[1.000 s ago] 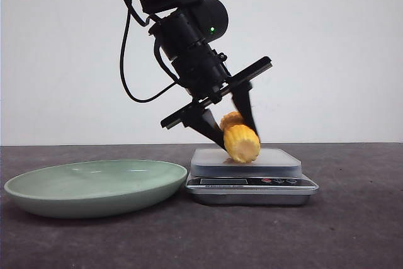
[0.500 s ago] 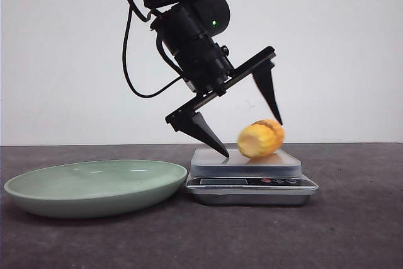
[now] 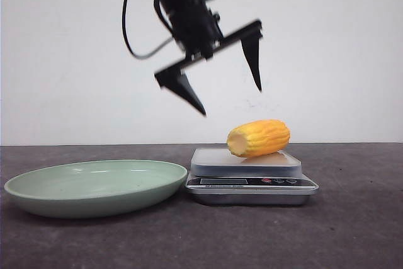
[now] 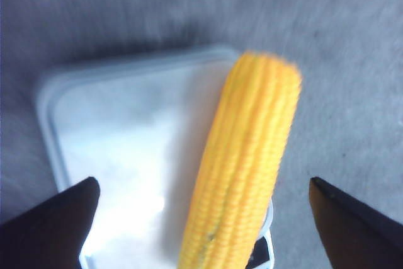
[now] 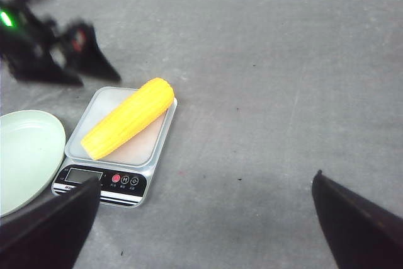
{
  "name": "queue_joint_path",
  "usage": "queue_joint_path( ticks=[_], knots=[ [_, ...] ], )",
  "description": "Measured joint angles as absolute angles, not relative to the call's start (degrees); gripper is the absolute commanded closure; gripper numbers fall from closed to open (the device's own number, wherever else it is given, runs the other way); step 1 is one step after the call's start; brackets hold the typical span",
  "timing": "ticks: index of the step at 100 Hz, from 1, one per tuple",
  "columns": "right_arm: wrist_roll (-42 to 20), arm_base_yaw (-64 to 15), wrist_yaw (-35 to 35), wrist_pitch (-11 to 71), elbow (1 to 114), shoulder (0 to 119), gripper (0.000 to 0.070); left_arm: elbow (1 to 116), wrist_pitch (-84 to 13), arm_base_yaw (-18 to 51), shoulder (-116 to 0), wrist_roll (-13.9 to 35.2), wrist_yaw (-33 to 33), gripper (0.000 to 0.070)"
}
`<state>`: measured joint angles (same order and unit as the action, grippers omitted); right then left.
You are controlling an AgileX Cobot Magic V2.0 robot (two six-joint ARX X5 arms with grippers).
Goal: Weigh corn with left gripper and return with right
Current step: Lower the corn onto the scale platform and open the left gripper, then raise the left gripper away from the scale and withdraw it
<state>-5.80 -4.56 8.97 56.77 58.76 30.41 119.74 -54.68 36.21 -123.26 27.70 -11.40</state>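
Fingers spread wide on my left gripper (image 3: 230, 80), above the corn (image 3: 259, 138), which lies across the scale (image 3: 252, 181) platform; right gripper (image 5: 201, 218) spread too.

Setting: lab-style test bench, not home kitchen. Evidence: plain white backdrop wall (image 3: 340, 55) behind my workspace; bare dark grey tabletop (image 3: 352, 231); only staged props on it, namely digital kitchen scale (image 3: 252, 184) and green plate (image 3: 94, 187); exposed black cable (image 3: 129, 29) looping off my arm.
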Motion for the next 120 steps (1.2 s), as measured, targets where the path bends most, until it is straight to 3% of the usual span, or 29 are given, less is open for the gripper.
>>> queue_joint_path(
  ticks=[13, 33, 49, 58, 86, 120],
  knots=[
    [-5.8, -4.6, 9.0, 57.1, 58.8, 30.4, 0.0021, 127.3, -59.1, 36.0, -123.3, 24.3, -10.6, 0.0046],
    [-5.8, -4.6, 9.0, 57.4, 58.8, 30.4, 0.0021, 139.5, -67.5, 36.0, -123.3, 19.0, -10.6, 0.0195],
    [-5.7, -4.6, 9.3, 58.0, 58.8, 30.4, 0.0021, 149.1, -76.4, 36.0, -123.3, 15.5, -10.4, 0.0207],
    [-5.6, -4.6, 9.4, 58.9, 58.8, 30.4, 0.0021, 154.7, -81.3, 36.0, -123.3, 13.3, -9.8, 0.0270],
    [-5.0, -4.6, 10.9, 59.7, 58.8, 30.4, 0.0021, 162.6, -81.6, 36.1, -119.9, 11.5, -10.2, 0.0271],
    [-5.2, -4.6, 11.9, 59.7, 58.8, 30.4, 0.0021, 163.0, -81.6, 36.8, -103.7, 11.0, -10.3, 0.0271]
  ],
)
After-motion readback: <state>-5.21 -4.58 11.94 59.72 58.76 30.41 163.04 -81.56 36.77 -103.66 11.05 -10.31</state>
